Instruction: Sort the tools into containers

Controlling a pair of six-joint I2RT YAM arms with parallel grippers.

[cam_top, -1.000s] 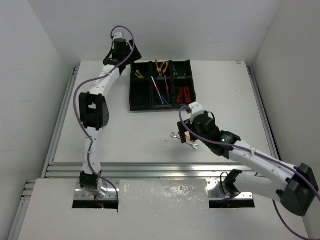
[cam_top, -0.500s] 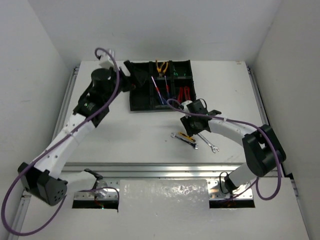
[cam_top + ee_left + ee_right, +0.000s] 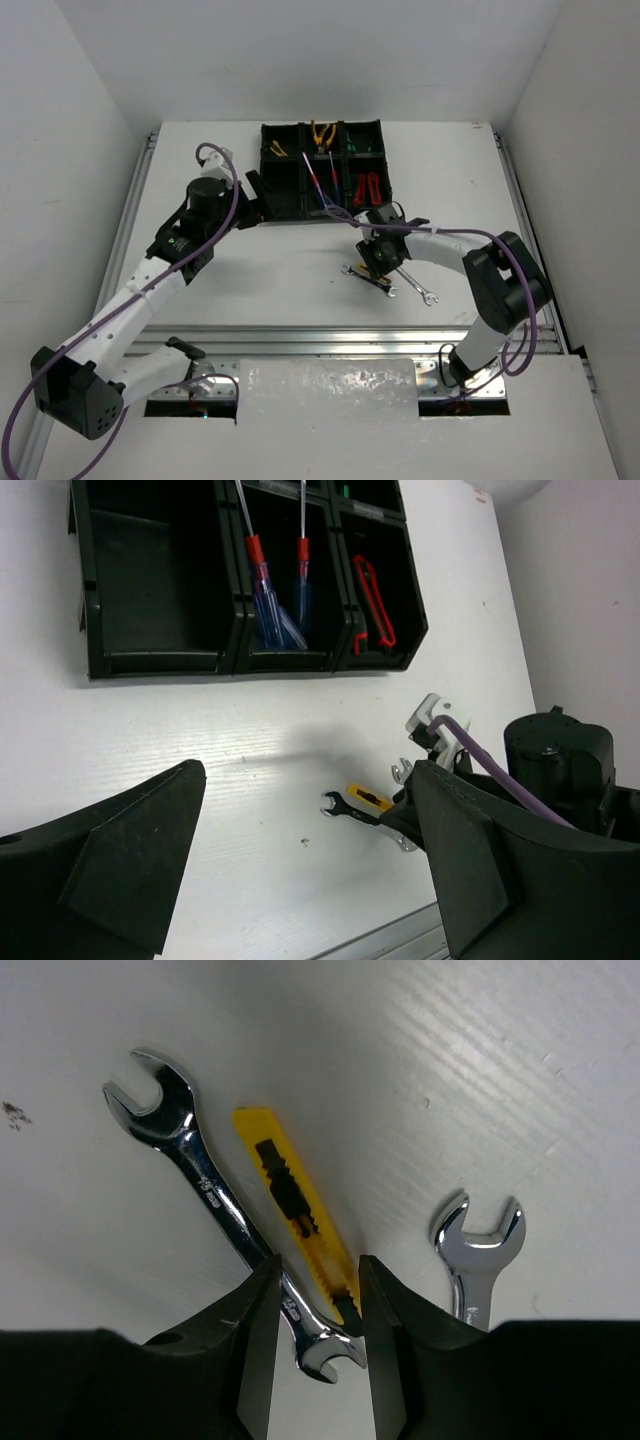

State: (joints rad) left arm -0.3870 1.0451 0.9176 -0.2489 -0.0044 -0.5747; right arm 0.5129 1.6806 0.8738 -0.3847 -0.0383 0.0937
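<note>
Top external view: tray (image 3: 300,216) at middle of surface (image 3: 280,280) far edge. Already binned: pliers (image 3: 320,132), screwdrivers (image 3: 320,188), red cutters (image 3: 367,188). You have three items left, loose toward near edge, right of centre: long wrench (image 3: 200,1185), short wrench (image 3: 478,1250), yellow knife (image 3: 295,1200). Right tool (image 3: 312,1305): narrowly parted astride knife end and short wrench, nothing lifted. Left tool (image 3: 310,770): wide apart, empty, beside tray. Judge sort mostly done.

The left arm (image 3: 135,290) and the right arm (image 3: 445,240) wear white shells between round black joints. A purple cable (image 3: 480,760) loops along each. The left gripper (image 3: 305,780) has broad matte-black wedge fingers (image 3: 120,860); the right gripper (image 3: 318,1265) has narrow black ones.
</note>
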